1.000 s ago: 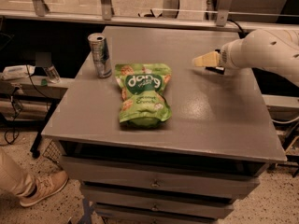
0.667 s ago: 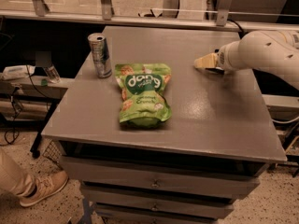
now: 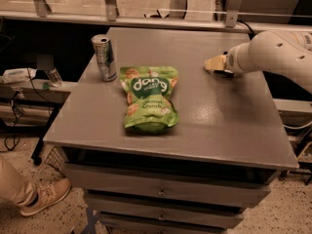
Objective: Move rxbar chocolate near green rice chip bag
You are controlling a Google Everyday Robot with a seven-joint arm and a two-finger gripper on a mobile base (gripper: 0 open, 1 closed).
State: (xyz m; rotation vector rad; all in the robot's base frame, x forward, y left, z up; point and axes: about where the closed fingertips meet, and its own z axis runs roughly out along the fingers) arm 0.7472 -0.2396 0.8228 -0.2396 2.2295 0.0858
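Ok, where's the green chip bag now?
In the camera view, the green rice chip bag lies flat near the table's middle, just right of the silver can; the gripper is low at far right.

Green bag (image 3: 150,99) flat, left of gripper (image 3: 212,64)

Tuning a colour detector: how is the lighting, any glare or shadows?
Camera view: dim, warm brownish cast; soft sheen on the table right of the green rice chip bag; highlights on the can; the gripper, over the table's far right, has a dark patch beneath it, perhaps its shadow.
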